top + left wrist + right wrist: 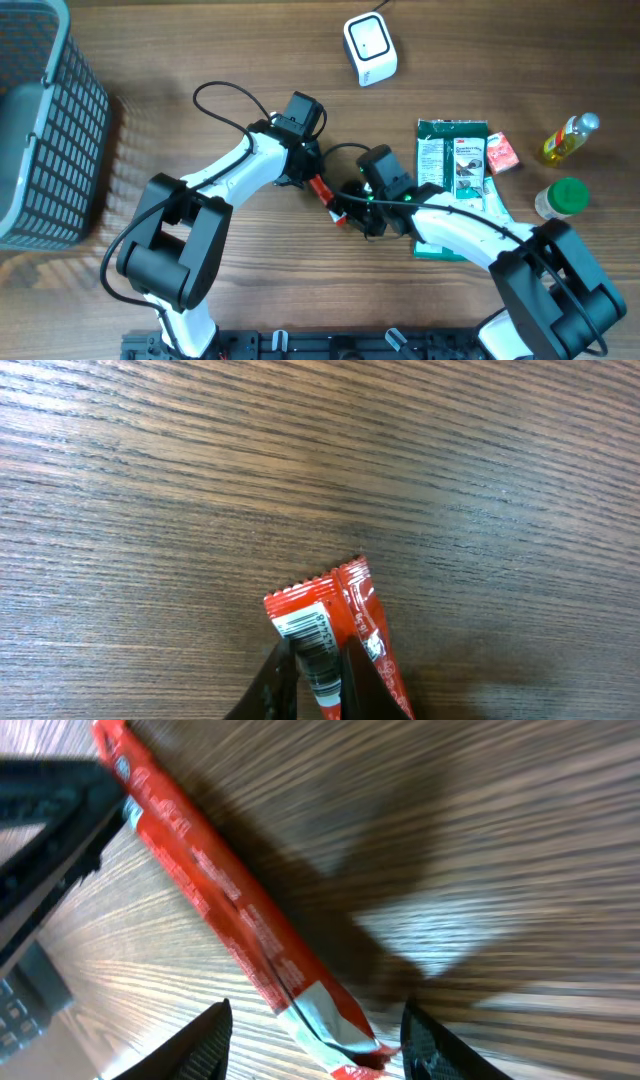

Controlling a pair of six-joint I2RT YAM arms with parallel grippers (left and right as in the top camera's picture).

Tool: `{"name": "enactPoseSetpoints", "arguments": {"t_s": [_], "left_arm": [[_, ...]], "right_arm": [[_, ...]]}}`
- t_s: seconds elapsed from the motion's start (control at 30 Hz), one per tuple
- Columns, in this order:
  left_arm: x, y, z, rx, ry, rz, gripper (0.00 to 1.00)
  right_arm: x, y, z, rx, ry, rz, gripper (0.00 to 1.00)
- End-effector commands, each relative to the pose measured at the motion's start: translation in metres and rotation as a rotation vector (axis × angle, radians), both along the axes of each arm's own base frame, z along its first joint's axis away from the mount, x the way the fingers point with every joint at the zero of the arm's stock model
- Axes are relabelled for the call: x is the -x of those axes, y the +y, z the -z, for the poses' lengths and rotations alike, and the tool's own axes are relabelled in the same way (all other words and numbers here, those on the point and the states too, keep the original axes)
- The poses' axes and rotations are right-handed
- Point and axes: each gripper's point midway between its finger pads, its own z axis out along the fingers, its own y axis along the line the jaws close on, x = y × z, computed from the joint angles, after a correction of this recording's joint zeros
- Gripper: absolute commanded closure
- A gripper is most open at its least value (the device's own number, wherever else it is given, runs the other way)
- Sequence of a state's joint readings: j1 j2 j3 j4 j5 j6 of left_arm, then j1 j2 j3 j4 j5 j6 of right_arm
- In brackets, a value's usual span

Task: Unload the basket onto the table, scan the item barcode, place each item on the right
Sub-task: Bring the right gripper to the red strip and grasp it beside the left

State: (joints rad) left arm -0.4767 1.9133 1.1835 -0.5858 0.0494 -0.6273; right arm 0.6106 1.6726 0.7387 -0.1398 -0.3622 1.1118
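The item is a long red sachet (326, 194) with a white barcode (312, 642) near one end. My left gripper (312, 178) is shut on that barcode end, and the wrist view shows the sachet (340, 622) pinched between the dark fingers (365, 680). In the right wrist view the sachet (215, 885) runs diagonally down to its white-tipped other end. My right gripper (315, 1042) is open around that end, with a gap on each side. In the overhead view my right gripper (350, 207) meets the left at mid-table. A white scanner (370, 48) stands at the back.
A grey mesh basket (45, 130) fills the left edge. On the right lie a green wipes pack (452, 160), a small red packet (500, 153), a yellow bottle (568, 138) and a green-capped jar (565, 196).
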Motion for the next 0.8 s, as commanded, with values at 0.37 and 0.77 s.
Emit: {"name": "enactPoseSetpoints", "arguments": {"t_s": [0.37, 0.77], "left_arm": [[0.005, 0.01, 0.016, -0.048, 0.029, -0.021, 0.89], [0.005, 0.01, 0.016, -0.048, 0.029, -0.021, 0.89]], "right_arm": [[0.004, 0.01, 0.012, 0.001, -0.033, -0.014, 0.57], [-0.002, 0.014, 0.008, -0.019, -0.063, -0.015, 0.69]]}}
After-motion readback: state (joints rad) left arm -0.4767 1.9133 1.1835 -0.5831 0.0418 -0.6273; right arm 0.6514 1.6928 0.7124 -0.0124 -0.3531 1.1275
